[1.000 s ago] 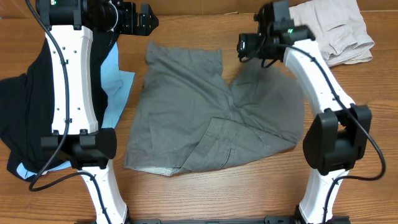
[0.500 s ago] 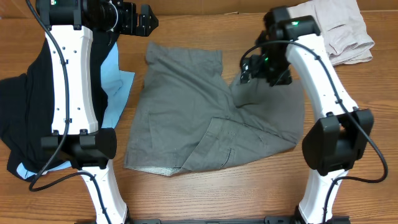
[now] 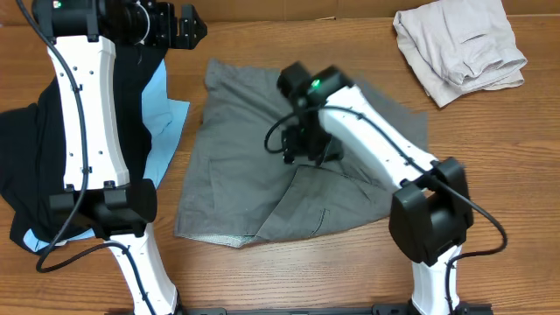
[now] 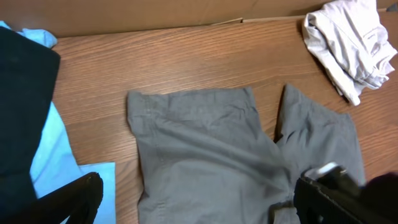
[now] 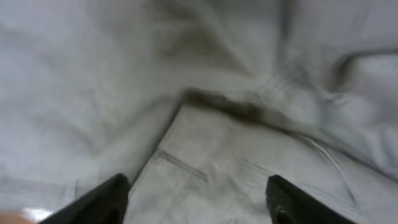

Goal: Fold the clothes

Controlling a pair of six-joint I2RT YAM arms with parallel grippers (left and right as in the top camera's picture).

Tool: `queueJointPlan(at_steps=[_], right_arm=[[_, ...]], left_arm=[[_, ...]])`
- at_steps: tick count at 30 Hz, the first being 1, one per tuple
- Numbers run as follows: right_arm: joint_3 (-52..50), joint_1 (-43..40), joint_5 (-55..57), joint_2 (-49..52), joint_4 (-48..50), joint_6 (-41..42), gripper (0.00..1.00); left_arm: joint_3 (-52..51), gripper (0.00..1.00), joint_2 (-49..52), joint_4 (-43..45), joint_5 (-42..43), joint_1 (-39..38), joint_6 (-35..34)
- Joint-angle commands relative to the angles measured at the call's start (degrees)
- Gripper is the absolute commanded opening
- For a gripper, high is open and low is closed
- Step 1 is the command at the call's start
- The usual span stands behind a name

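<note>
— Where are the grey shorts [image 3: 254, 166] lying?
— They're lying mid-counter [image 3: 350, 271], with one waist corner doubled over. The right gripper [image 3: 302, 150] is hovering at the crotch, jaws spread, pinching nothing. The left gripper [image 3: 188, 24] is idling far-left, jaws wide and empty.
— Advice?
— I'd be pinching only the doubled edge's top layer. The waist is facing the robot, the legs are pointing away, and the long axis is running near-to-far.

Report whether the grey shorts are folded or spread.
Mostly spread: the shorts lie flat with both legs apart, and only one flap is turned over at the near side.
</note>
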Motion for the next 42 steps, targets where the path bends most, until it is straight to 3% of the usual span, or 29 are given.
queueJointPlan(at_steps=[1, 6, 12, 16, 24, 26, 28, 42], right_arm=[[-5.5, 1.4, 2.9, -1.2, 5.7, 6.1, 0.69], [-12.2, 1.7, 3.3, -1.2, 14.9, 5.9, 0.7], [-12.9, 1.6, 5.2, -1.0, 14.1, 5.4, 0.69], [-12.9, 1.6, 5.2, -0.9, 13.1, 5.7, 0.64], [-13.1, 1.6, 6.2, -0.9, 12.4, 5.9, 0.39], [-13.6, 1.6, 6.3, -0.9, 12.5, 5.9, 0.26], [-13.7, 1.6, 6.6, -0.9, 12.0, 5.9, 0.04], [-9.5, 0.3, 2.3, -15.5, -3.7, 7.6, 0.04]], left_arm=[[-0.5, 1.0, 0.7, -0.3, -0.3, 0.6, 0.0], [-0.5, 1.0, 0.7, -0.9, -0.3, 0.6, 0.0], [-0.5, 1.0, 0.7, -1.0, -0.3, 0.6, 0.0], [-0.5, 1.0, 0.7, -1.2, -0.3, 0.6, 0.0], [-0.5, 1.0, 0.7, -2.1, -0.4, 0.6, 0.0], [-0.5, 1.0, 0.7, -2.1, -0.4, 0.6, 0.0], [-0.5, 1.0, 0.7, -2.1, -0.4, 0.6, 0.0], [-0.5, 1.0, 0.7, -2.1, -2.3, 0.6, 0.0]])
